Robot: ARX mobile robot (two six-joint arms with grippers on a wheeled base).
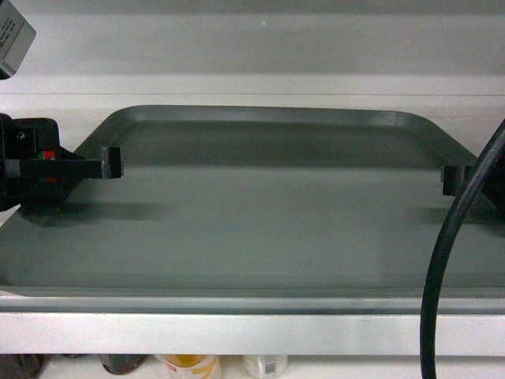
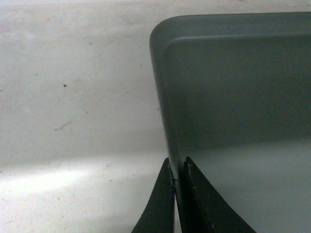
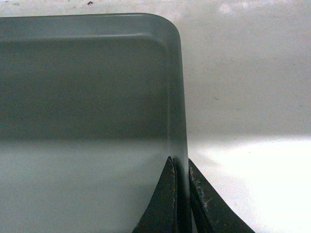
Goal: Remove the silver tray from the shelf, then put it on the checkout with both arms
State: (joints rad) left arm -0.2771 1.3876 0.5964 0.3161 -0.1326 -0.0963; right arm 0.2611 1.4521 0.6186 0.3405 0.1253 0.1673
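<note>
The silver tray (image 1: 260, 205) lies flat on the white shelf (image 1: 252, 335), filling most of the head view. At the tray's left rim is my left gripper (image 1: 114, 162). In the left wrist view it (image 2: 178, 167) is shut on the rim of the tray (image 2: 233, 97), one jaw outside and one inside. My right gripper (image 1: 450, 180) is at the right rim, partly hidden behind its cable. The right wrist view shows it (image 3: 180, 165) shut on the rim of the tray (image 3: 87, 97) the same way. The checkout is out of view.
A thick black cable (image 1: 442, 268) hangs across the right of the head view. White shelf board (image 2: 73, 97) lies bare beside the tray's left and right (image 3: 243, 87) edges. Bottles (image 1: 189, 367) stand on the level below. A grey box (image 1: 12, 39) hangs at top left.
</note>
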